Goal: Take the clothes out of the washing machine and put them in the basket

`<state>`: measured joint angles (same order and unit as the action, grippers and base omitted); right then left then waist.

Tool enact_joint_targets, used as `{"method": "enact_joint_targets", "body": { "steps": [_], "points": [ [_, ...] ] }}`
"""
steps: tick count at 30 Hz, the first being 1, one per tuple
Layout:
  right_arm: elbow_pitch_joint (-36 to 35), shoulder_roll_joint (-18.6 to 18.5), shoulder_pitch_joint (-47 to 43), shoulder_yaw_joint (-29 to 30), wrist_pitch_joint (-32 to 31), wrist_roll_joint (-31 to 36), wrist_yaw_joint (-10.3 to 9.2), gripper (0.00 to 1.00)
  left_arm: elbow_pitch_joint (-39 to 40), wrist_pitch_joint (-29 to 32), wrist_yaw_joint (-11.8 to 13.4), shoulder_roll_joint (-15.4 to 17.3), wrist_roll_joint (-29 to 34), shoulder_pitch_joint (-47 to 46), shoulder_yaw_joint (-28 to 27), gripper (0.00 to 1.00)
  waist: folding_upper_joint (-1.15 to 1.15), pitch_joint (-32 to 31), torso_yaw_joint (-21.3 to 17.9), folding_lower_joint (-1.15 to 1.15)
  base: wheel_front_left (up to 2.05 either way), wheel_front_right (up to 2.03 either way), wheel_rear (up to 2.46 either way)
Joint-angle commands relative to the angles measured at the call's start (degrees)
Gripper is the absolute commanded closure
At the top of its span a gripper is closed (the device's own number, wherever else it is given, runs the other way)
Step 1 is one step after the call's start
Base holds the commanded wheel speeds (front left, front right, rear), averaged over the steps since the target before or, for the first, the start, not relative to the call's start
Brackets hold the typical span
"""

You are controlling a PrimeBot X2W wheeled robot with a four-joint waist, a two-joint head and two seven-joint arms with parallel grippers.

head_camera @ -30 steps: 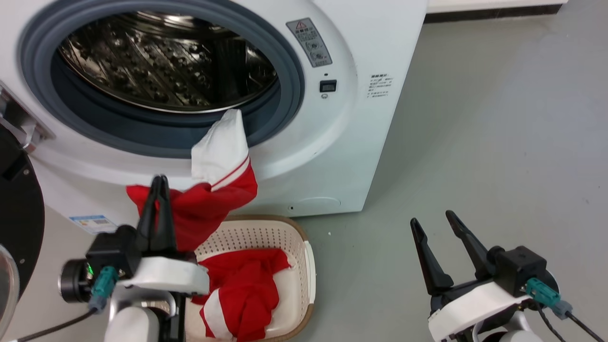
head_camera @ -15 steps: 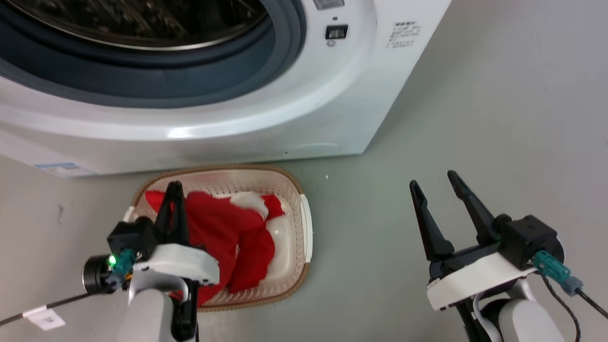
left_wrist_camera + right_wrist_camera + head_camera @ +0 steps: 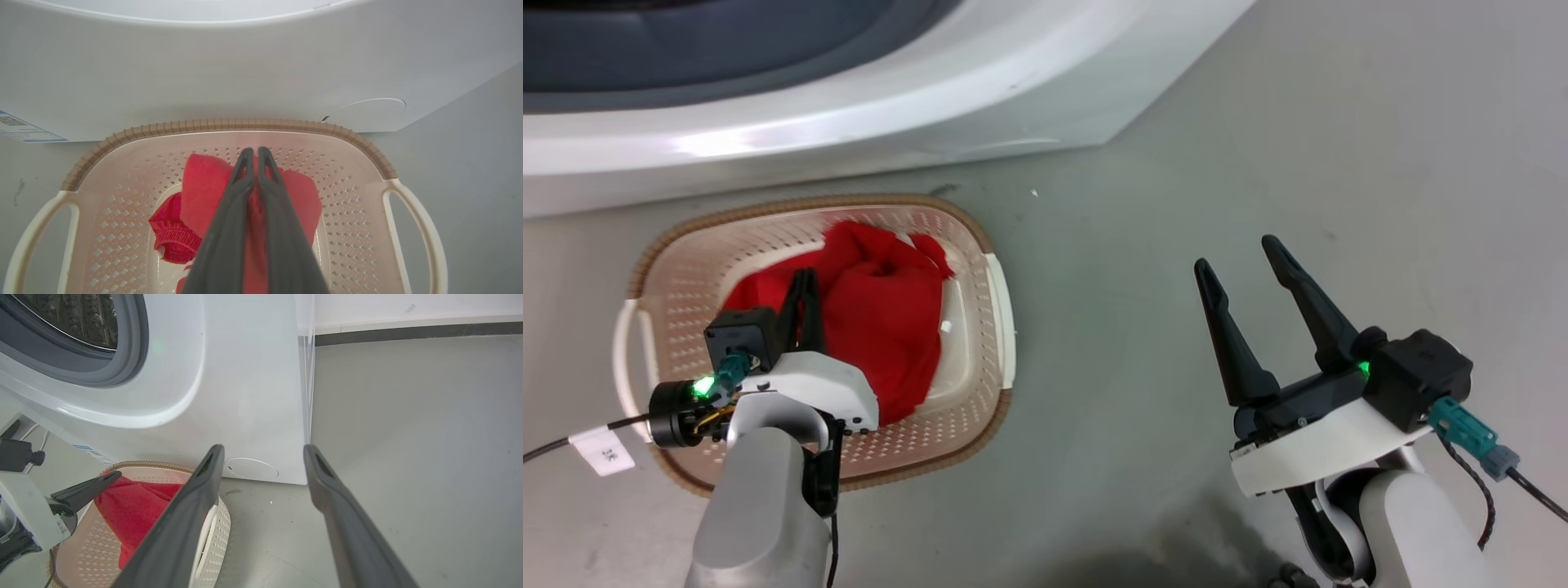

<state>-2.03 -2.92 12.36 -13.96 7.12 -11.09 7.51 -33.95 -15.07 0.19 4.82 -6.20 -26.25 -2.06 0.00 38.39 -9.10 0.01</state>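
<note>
Your left gripper [image 3: 803, 282] hangs over the basket [image 3: 686, 261], its fingers drawn together to a thin slit with red cloth showing in it, pinching the clothes [image 3: 882, 318]. The clothes lie heaped in the basket, which stands on the floor [image 3: 1258, 122] just in front of the washing machine [image 3: 849, 122]. Your right gripper [image 3: 1236, 255] hangs over the floor well apart from the basket, fingers spread wide, holding nothing.

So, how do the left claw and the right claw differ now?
The left claw is shut on the clothes; the right claw is open and empty. The left claw hangs over the basket, the right claw over the floor. Both have two long dark fingers.
</note>
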Motion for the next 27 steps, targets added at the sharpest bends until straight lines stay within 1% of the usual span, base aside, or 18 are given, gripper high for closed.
{"method": "enact_joint_targets", "body": {
  "steps": [1,2,6,12,13,14,15,20,27],
  "points": [
    [0.09,0.09,1.34,-0.21,0.63,-0.21,-0.04,0.0,-1.5,-0.13,0.15,0.55,0.47,-1.39,-0.48,1.0,0.0,3.69,-2.71,-0.01,0.0,0.0,0.0],
    [0.66,0.1,2.19,-0.35,1.29,-0.88,-0.04,0.0,-4.58,-0.14,0.52,0.89,0.39,-3.19,-1.78,1.0,0.0,5.61,-3.86,-0.01,0.0,0.0,0.0],
    [1.33,0.11,2.72,0.36,2.24,-1.59,-0.04,0.0,-8.53,-0.14,0.73,0.88,0.92,-4.45,-2.45,1.0,0.0,7.57,-4.8,-0.01,0.0,0.0,0.0],
    [2.75,0.1,3.48,-0.01,2.94,-1.74,-0.04,0.0,-11.47,-0.14,0.35,0.76,0.47,-5.81,-4.09,1.0,0.0,8.31,-4.84,-0.01,0.0,0.0,0.0],
    [3.09,0.1,3.66,-0.07,3.02,-1.82,-0.04,0.0,-11.46,-0.14,0.25,0.74,0.82,-5.93,-4.08,0.73,0.0,8.0,-4.66,-0.01,0.0,0.0,0.0],
    [3.4,0.09,3.86,-0.1,3.08,-1.84,-0.04,0.0,-11.33,-0.14,0.21,0.71,0.97,-5.92,-4.18,0.31,0.0,7.56,-4.46,-0.01,0.0,0.0,0.0],
    [3.79,0.1,4.03,-0.09,3.24,-1.84,-0.04,0.0,-11.25,-0.14,0.27,0.59,1.05,-5.75,-4.28,0.0,0.0,6.89,-4.17,-0.01,0.0,0.0,0.0],
    [5.92,0.08,3.89,-0.03,3.47,-1.23,-0.04,0.0,-11.3,-0.14,-0.52,-0.45,1.03,-3.45,-4.5,0.0,0.0,1.59,-2.63,-0.01,0.0,0.0,0.0],
    [8.27,0.07,1.11,1.12,3.11,-0.65,-0.04,0.0,-9.79,-0.14,-1.73,-1.45,-0.47,0.97,-5.35,0.0,0.0,-9.14,-0.86,-0.01,0.0,0.0,0.0]
  ]
}}
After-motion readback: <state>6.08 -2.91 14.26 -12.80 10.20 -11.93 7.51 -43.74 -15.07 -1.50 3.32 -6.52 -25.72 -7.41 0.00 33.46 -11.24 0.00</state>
